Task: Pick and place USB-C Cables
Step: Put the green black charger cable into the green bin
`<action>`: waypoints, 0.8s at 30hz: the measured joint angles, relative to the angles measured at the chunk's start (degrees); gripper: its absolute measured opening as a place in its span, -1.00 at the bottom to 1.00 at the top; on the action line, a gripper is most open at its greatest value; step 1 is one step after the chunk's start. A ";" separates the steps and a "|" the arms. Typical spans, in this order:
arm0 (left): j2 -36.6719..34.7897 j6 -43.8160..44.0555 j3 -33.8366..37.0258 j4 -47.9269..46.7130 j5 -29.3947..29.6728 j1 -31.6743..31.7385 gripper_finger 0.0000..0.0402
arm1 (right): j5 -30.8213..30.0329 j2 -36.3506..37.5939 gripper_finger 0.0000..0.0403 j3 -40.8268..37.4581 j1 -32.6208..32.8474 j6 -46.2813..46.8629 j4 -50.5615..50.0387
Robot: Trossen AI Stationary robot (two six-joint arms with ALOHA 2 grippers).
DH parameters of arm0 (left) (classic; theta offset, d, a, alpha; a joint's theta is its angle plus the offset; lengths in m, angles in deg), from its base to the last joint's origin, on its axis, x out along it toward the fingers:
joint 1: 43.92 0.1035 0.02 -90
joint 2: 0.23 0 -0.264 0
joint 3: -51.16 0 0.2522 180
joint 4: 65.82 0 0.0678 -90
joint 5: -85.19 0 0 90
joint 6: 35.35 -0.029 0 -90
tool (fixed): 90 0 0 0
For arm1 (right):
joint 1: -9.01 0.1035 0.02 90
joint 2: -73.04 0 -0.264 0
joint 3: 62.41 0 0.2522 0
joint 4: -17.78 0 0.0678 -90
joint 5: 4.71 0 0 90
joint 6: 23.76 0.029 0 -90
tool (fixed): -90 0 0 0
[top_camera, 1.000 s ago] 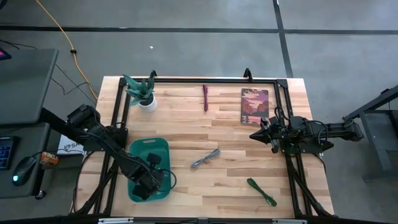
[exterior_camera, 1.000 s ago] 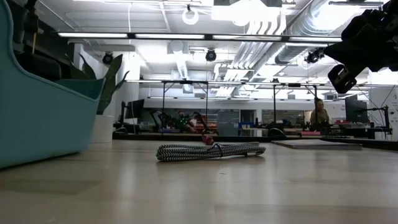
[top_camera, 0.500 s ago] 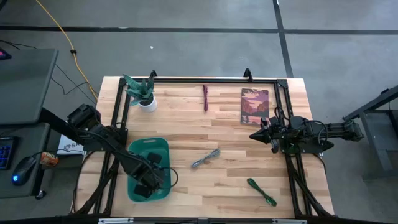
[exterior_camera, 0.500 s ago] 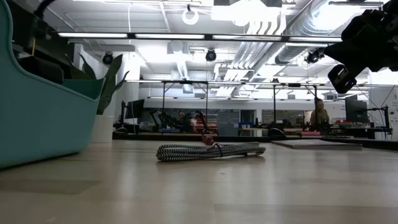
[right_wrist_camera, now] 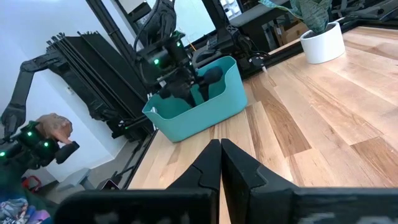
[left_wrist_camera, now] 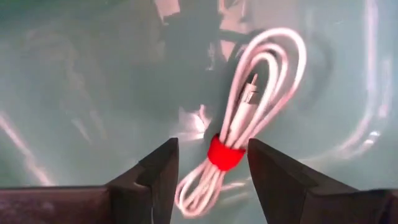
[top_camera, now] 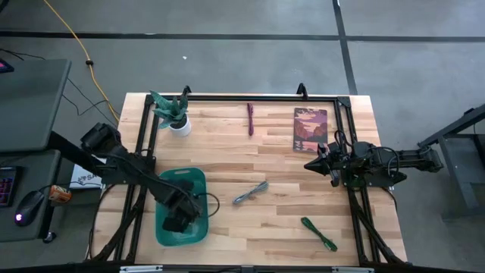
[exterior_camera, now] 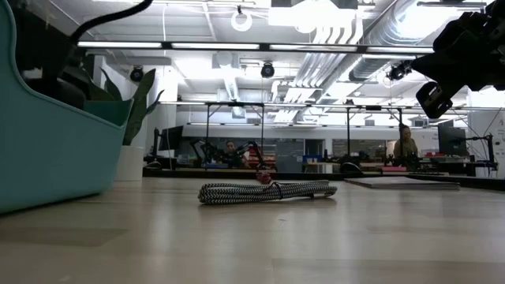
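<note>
Wooden table (top_camera: 288, 174) seen from above, with a teal bin (top_camera: 198, 176) on its left part. Found the white cable with the red band (left_wrist_camera: 249, 118) down on the bin floor, still to be picked up. Kept the left gripper (left_wrist_camera: 212, 152) just over it inside the bin, fingers apart, holding nothing.

Also left to pick up: grey cable (top_camera: 251, 192) near the middle, dark maroon cable (top_camera: 250, 118) at the far edge, green cable (top_camera: 319, 233) near the front right. Parked the right gripper (top_camera: 318, 163) over the right side, fingers pressed together, empty.

Since a second before: shifted the left arm a little over the bin. Moved nothing else; same spots for the three loose cables and the right arm.
</note>
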 joint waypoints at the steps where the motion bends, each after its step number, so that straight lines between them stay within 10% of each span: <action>1: -0.88 0.04 0.00 -0.32 -0.16 0.46 -0.14 | 0.00 0.00 -1.00 -0.01 -0.02 0.00 0.02; 12: -20.47 -3.39 0.00 4.78 10.66 3.91 -0.15 | 0.00 0.00 -1.00 0.00 0.00 0.00 0.03; 24: -39.80 -25.40 7.67 42.19 36.08 4.23 -0.15 | 0.01 0.00 -1.00 0.00 0.00 0.00 0.04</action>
